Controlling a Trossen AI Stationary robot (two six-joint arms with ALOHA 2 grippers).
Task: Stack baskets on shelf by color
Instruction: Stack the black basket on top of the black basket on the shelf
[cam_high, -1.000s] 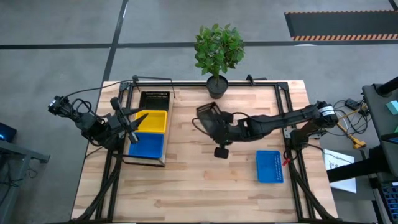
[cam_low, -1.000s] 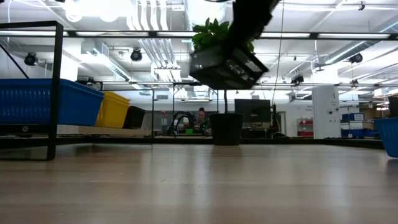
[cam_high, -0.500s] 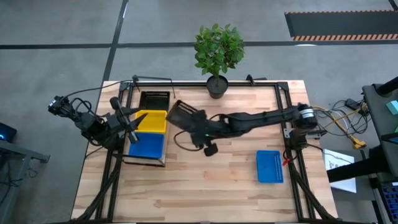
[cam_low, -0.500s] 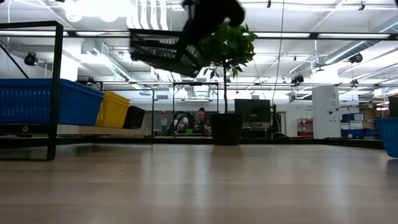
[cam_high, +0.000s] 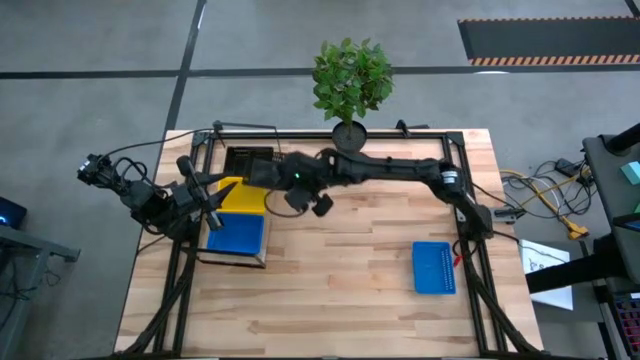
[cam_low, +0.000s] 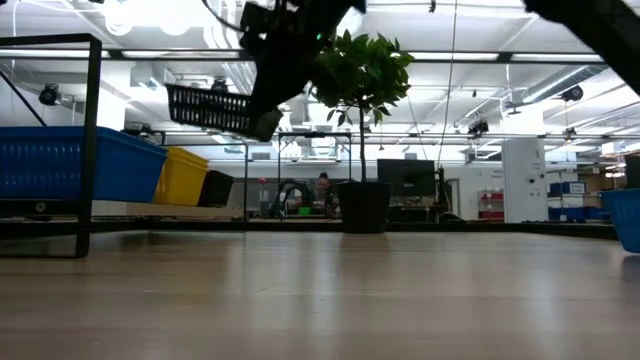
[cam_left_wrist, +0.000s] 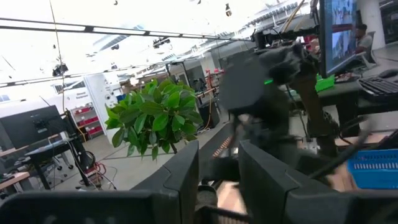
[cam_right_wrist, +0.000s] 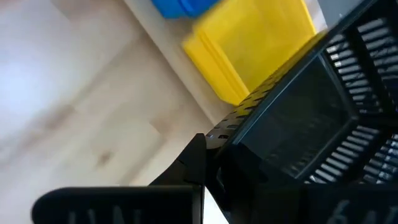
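Wooden table, black basket pinched by right fingers, above shelf

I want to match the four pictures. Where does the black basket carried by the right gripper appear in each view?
High view: black basket held over the shelf's far end, beside the yellow baskets.
Low view: upper left, in the air, above the yellow baskets.
Left wrist view: not clearly seen.
Right wrist view: large, at the right, by the right gripper.
Shared landmark: the yellow baskets.
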